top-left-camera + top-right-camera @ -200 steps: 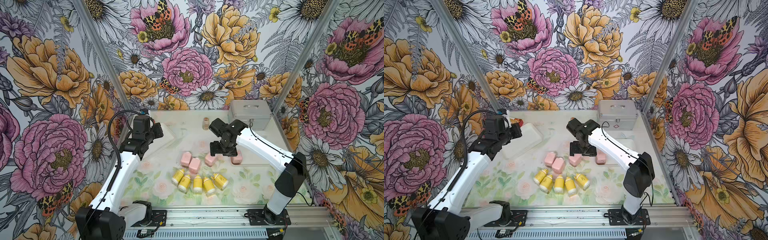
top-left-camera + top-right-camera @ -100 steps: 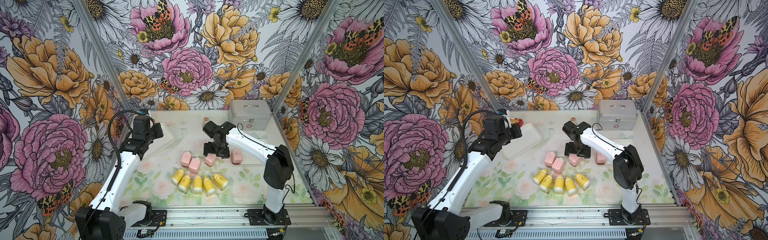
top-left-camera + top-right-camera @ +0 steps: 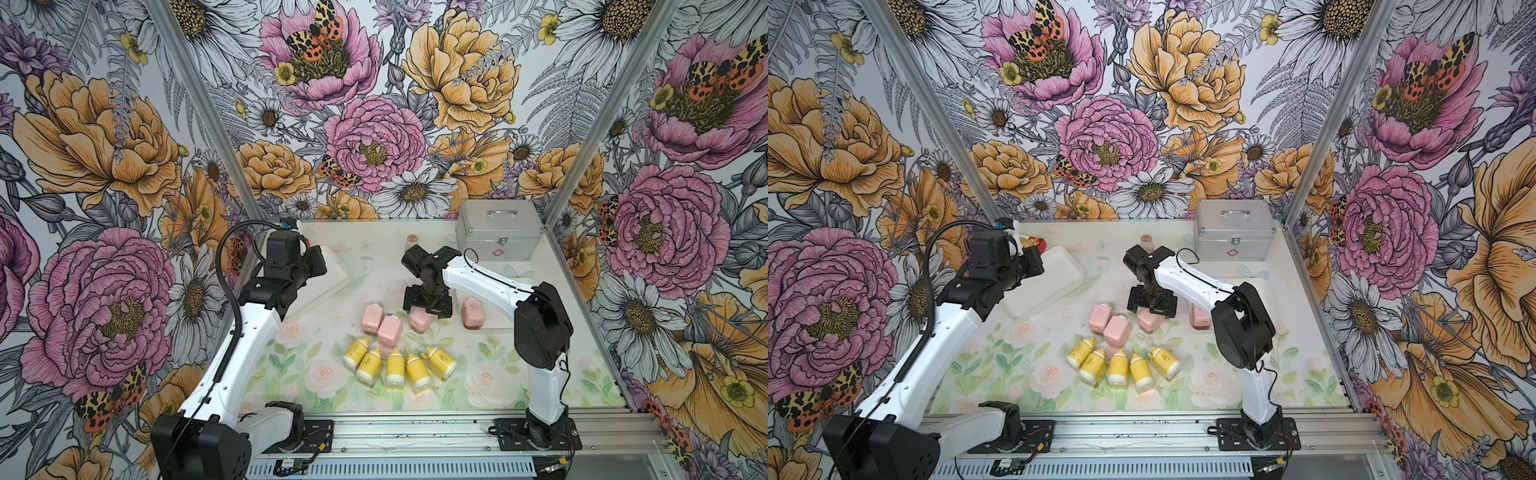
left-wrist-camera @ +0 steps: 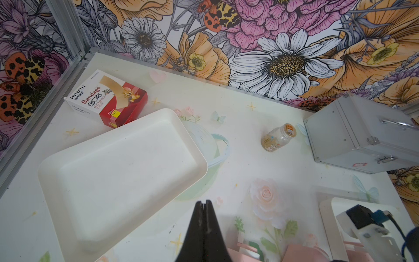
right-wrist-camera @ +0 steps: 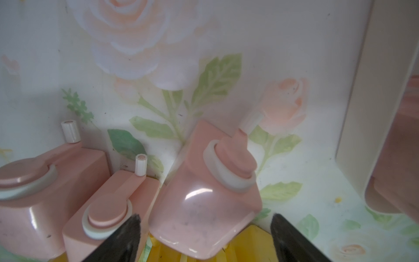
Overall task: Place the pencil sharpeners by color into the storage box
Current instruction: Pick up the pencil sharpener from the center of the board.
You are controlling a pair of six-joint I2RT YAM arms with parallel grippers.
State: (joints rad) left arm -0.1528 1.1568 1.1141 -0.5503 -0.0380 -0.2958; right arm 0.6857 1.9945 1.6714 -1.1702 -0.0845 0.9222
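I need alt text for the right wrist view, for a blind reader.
The open right gripper flanks a pink sharpener lying on the floral table. Two more pink sharpeners lie beside it.

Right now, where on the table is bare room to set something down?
Bare: the table strip between the yellow sharpeners and the front rail, and the inside of the white tray by the bandage box. Crowded: the middle, where the pink sharpeners cluster, one below the open right gripper.

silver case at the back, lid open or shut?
Shut. The silver case has its lid flat on the body in both top views; the left wrist view shows no gap at the seam.
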